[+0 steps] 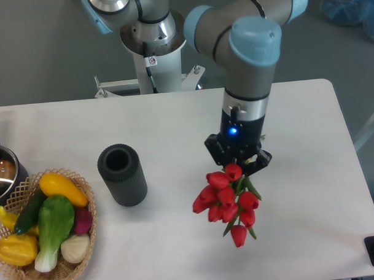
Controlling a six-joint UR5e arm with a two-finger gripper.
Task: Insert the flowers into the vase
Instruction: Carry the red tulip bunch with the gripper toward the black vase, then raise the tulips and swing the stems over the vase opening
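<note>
Red flowers hanging beneath the pincer clenched on their stems, right of vase.

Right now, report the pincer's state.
Pincer: closed on the flowers, held above the table, to the right of the vase.

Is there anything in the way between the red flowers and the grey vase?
No, nothing visible is in the way. The gripper holds the flowers up over the table, and only bare white tabletop lies between them and the vase. The wicker basket of vegetables sits on the vase's far side, away from the flowers.
</note>
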